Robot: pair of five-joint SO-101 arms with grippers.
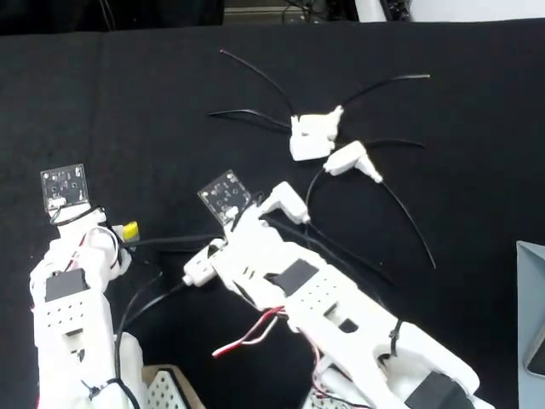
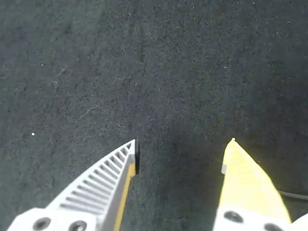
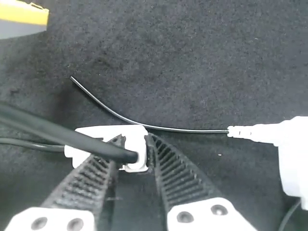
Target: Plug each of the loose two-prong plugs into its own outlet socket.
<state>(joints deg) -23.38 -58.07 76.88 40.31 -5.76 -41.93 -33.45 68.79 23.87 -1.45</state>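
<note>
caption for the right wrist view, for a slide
Right gripper shut on a white two-prong plug on black cloth, beside a second connector and its thin wire.

1. Even light falls from above; the black tabletop (image 1: 477, 102) soaks it up and looks dim to you.
2. The white arm (image 1: 341, 315) shows very bright against it.
3. A soft shadow lies between your left gripper's (image 2: 184, 142) fingertips.
4. Shadow pools beneath the right gripper (image 3: 134, 139) and its plug (image 3: 94, 136); the white connector (image 3: 293, 154) beside it nearly washes out.
</note>
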